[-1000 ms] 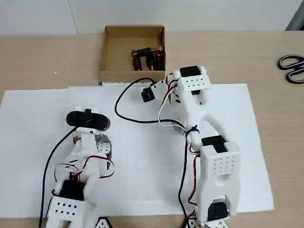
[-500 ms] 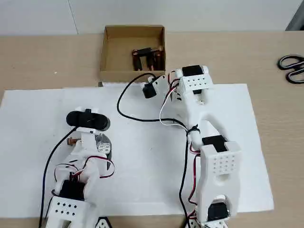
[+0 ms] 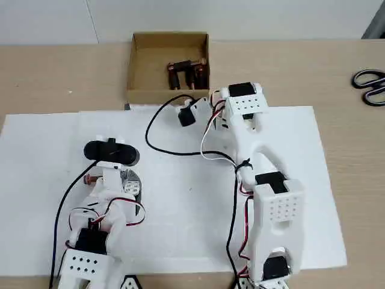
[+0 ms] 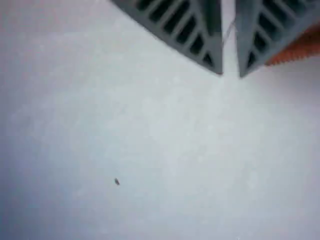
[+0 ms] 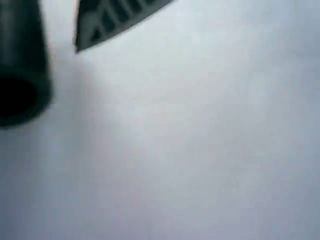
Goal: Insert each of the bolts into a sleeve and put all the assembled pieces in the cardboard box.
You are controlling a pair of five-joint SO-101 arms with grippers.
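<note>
Left wrist view: my left tool (image 4: 229, 70) clenched, bolt (image 4: 296, 49) just beside; right tool (image 5: 80, 42), cannot tell.

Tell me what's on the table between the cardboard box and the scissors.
Nothing. In the high view, the stretch of wooden table between the cardboard box and the scissors is bare.

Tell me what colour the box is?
Brown; the cardboard box shows best in the high view.
</note>
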